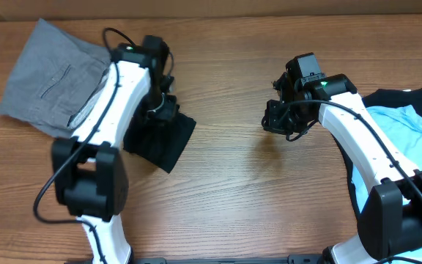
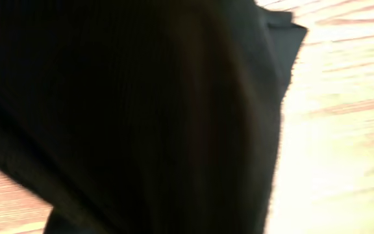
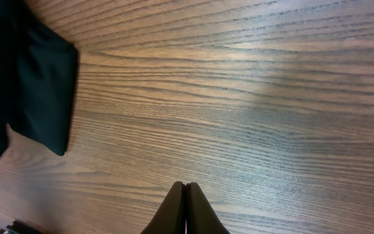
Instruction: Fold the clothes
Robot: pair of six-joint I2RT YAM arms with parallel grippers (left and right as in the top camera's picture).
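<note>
A black garment (image 1: 161, 139), folded into a small bundle, lies on the wooden table (image 1: 233, 183) left of centre. My left gripper (image 1: 165, 110) is moving above its upper edge. In the left wrist view black cloth (image 2: 141, 117) fills almost everything and hides the fingers, so their state does not show. My right gripper (image 3: 186, 190) hovers over bare wood near the middle, fingers pressed together with nothing between them. The black bundle's corner (image 3: 41, 84) shows at the left of the right wrist view.
Grey trousers (image 1: 50, 81) lie spread out at the back left, partly under the left arm. A light blue tee (image 1: 409, 136) rests on another black garment (image 1: 409, 97) at the right edge, beside the right arm.
</note>
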